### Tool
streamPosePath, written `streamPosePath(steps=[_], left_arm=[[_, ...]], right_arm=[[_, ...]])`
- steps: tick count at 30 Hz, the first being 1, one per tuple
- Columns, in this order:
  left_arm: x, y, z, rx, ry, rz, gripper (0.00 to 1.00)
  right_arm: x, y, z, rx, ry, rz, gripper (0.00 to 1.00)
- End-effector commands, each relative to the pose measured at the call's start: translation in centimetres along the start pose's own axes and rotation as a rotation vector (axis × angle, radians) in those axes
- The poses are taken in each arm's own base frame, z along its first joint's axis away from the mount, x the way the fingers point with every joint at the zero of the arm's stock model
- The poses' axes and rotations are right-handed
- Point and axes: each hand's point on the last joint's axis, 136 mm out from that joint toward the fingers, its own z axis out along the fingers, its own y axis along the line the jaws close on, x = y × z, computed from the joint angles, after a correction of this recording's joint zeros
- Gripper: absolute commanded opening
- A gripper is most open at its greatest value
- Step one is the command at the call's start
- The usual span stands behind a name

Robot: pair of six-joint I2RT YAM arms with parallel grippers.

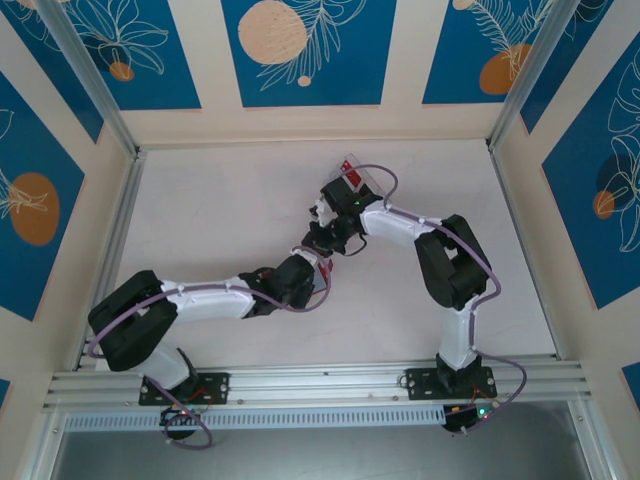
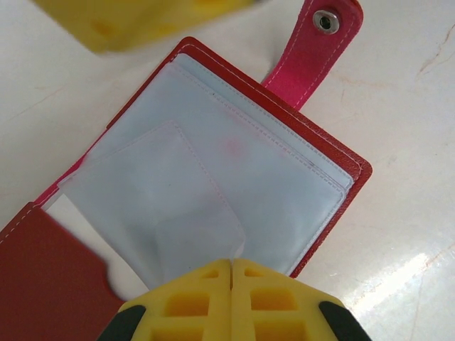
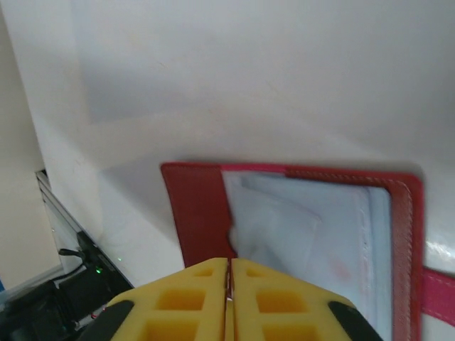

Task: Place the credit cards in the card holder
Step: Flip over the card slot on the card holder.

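The card holder [image 2: 334,153], a red folding wallet, lies open on the table with its grey plastic pockets [image 2: 234,163] up and its snap tab [image 2: 313,50] sticking out. My left gripper [image 2: 231,261] is shut on the corner of one lifted pocket sleeve. My right gripper [image 3: 229,261] is closing at the opposite edge of the card holder [image 3: 199,213], where the red flap meets the pockets, with a thin sliver between its pads. A red credit card [image 1: 350,170] stands in a clear tray. In the top view both grippers [image 1: 318,250] meet mid-table, covering the holder.
The clear plastic tray [image 1: 366,186] sits just behind the right wrist. A yellow finger of the right gripper [image 2: 142,18] hangs over the holder's far corner. Metal rails and patterned walls close in the white table [image 1: 220,210].
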Motion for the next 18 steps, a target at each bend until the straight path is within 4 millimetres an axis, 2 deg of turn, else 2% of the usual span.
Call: streamPosePath(steps=[1,6,10,18], left_arm=[[0.5,-0.2,0.0,-0.002,0.003,-0.001,0.00],[0.4,-0.1,-0.1,-0.011,-0.006,-0.004,0.00],[0.3,0.1,-0.4,-0.018,-0.014,-0.011,0.00],[-0.1,0.3,-1.0,-0.025,-0.045,-0.023,0.00]], right_arm=[[1.6,-0.6,0.7,0.013,0.032,0.012,0.08],[2.6,-2.0,2.4,0.035,0.072,0.052,0.04],[2.6,-3.3,2.9,0.069,0.063,0.082,0.02],[2.9,-4.6,4.3,0.091,0.088,0.112,0.00]])
